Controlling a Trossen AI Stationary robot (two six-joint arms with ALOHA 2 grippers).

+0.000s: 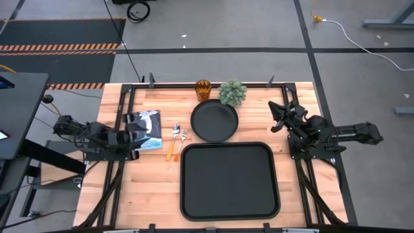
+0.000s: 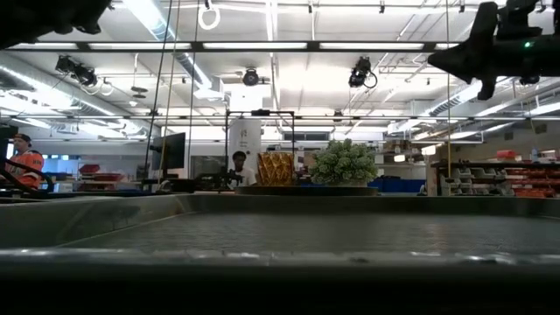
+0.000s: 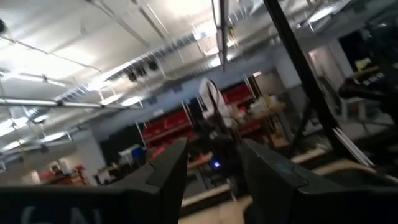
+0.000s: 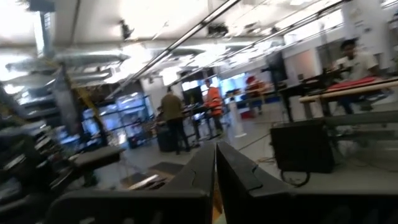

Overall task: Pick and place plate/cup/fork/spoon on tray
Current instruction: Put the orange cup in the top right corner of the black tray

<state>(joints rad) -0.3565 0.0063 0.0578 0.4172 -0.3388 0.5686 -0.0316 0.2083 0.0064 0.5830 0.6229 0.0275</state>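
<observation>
The black rectangular tray (image 1: 229,181) lies at the table's near middle. The round black plate (image 1: 214,120) lies just beyond it. The amber cup (image 1: 203,89) stands upright at the far edge; it also shows in the low view (image 2: 275,168). The orange-handled spoon (image 1: 173,141) and the silver fork (image 1: 184,136) lie side by side left of the plate. My left gripper (image 1: 154,127) hovers left of the utensils, open and empty, as its wrist view (image 3: 214,171) shows. My right gripper (image 1: 277,116) hovers right of the plate, shut and empty, as its wrist view (image 4: 216,168) shows.
A small green plant (image 1: 232,92) stands at the far edge beside the cup, just beyond the plate. A dark frame (image 1: 129,97) runs along the table's edges. People stand in the room beyond the table (image 4: 173,118).
</observation>
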